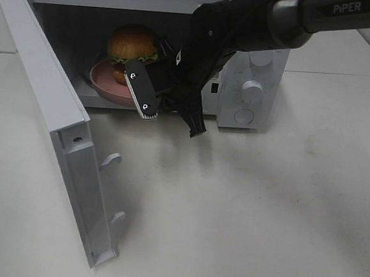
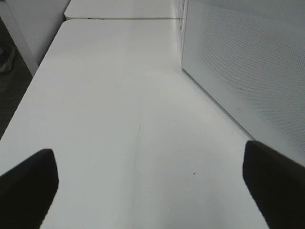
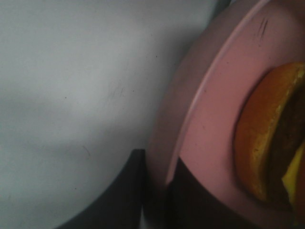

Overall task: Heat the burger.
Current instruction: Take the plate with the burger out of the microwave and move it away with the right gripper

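The burger (image 1: 133, 44) with its glossy brown bun sits on a round pink plate (image 1: 103, 81) inside the open microwave (image 1: 258, 64). My right gripper (image 1: 146, 103) reaches in at the plate's front right rim. In the right wrist view its dark fingers (image 3: 119, 195) stand on either side of the plate's rim (image 3: 190, 119), closed on it, with the burger (image 3: 267, 143) close by. My left gripper (image 2: 152, 191) is open and empty, low over the bare table; it does not show in the exterior view.
The microwave door (image 1: 52, 115) swings wide open to the left, out over the table's front. The control knobs (image 1: 251, 89) are on the microwave's right. In the left wrist view the microwave's perforated side wall (image 2: 248, 71) stands close by.
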Robot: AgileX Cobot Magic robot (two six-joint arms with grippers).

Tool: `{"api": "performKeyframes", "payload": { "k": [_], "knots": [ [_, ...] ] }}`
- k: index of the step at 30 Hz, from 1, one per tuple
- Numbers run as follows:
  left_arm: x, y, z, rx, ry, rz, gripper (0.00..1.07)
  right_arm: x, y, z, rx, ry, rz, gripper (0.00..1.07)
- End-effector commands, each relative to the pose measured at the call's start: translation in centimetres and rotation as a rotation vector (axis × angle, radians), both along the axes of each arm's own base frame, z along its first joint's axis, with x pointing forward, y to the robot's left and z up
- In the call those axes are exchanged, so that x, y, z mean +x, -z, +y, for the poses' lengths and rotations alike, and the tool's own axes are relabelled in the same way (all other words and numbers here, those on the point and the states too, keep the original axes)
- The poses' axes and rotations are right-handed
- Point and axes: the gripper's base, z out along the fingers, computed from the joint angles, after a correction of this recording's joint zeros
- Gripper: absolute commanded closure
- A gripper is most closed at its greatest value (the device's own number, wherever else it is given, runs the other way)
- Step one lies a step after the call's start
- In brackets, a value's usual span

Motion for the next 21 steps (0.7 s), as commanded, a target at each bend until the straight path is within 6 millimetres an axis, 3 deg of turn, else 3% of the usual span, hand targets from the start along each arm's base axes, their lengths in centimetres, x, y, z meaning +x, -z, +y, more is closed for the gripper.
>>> {"api": "performKeyframes", "payload": {
  "k": [1, 21],
  "knots": [
    [-0.3, -0.1, 0.0, -0.004, -0.004, -0.031, 0.03, -0.5, -2.1, -0.4, 0.040, -0.022, -0.082, 1.07],
    [-0.3, -0.1, 0.0, -0.004, -0.004, -0.031, 0.03, -4.6, -3.8, -3.0, 0.030, -0.118, -0.093, 1.07]
  ]
}}
